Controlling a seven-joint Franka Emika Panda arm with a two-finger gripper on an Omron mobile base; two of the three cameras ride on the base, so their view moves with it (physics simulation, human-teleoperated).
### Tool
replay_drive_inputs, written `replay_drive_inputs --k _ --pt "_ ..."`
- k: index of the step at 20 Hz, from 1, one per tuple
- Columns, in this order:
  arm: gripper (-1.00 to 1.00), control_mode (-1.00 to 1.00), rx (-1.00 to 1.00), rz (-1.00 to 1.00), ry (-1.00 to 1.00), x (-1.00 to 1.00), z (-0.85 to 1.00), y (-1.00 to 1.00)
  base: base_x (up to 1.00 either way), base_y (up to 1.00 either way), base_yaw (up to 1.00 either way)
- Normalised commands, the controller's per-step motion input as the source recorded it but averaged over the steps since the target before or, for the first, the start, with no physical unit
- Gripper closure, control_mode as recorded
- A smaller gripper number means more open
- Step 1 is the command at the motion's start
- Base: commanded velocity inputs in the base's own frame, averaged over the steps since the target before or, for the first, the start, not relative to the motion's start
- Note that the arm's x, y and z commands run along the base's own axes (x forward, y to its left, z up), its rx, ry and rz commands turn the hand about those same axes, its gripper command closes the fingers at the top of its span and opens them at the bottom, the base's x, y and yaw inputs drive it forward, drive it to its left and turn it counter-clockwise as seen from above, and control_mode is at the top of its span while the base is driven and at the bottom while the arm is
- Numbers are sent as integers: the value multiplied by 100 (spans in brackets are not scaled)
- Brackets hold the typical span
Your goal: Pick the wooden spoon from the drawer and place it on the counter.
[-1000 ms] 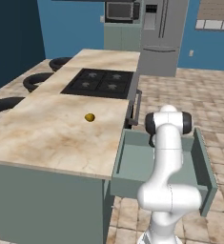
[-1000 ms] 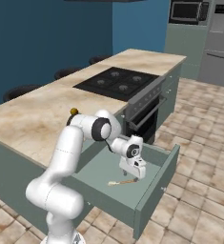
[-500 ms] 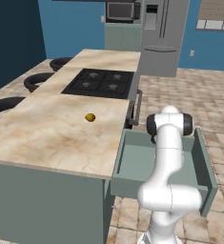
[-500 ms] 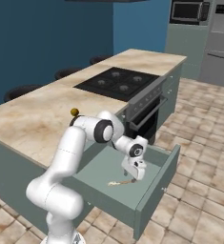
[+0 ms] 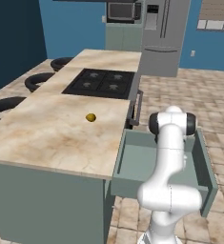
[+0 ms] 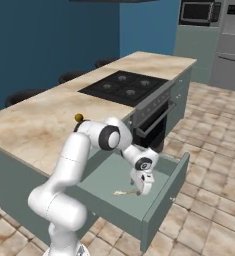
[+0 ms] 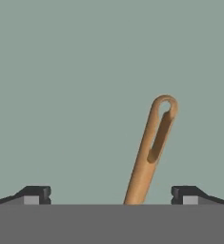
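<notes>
The wooden spoon [image 7: 151, 147] lies on the pale green floor of the open drawer [image 6: 165, 186], its looped handle end pointing away between my fingertips. My gripper [image 7: 111, 195] is open, reaching down into the drawer just over the spoon, with one fingertip [image 7: 33, 193] at the left and the other at the right of the stick. From the right base view the gripper [image 6: 143, 187] hangs low inside the drawer, and the spoon [image 6: 123, 192] shows as a thin tan stick beside it. The beige marble counter [image 6: 39, 125] runs along the island left of the drawer [image 5: 137, 162].
A small yellow-olive ball [image 5: 90, 117] rests on the counter [image 5: 51, 138] near the drawer side. The black stovetop [image 5: 100, 82] lies farther back, above the oven handle [image 6: 154, 112]. Drawer walls surround the hand closely. Tiled floor lies to the right.
The gripper has sunk lower into the drawer, closer to the spoon. The spoon and drawer have not moved.
</notes>
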Motion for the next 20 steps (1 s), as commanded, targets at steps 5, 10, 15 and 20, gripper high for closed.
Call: replay_drive_inputs --k 5,10,15,20 --pt "-100 -100 -11 -17 -27 -100 -100 22 0 0 0" --pt "100 -100 -14 -14 -40 -100 -100 11 0 0 0" --pt "100 -100 -25 -16 -11 -87 -100 27 0 0 0" --pt "100 -100 -37 -14 10 -38 -100 37 0 0 0"
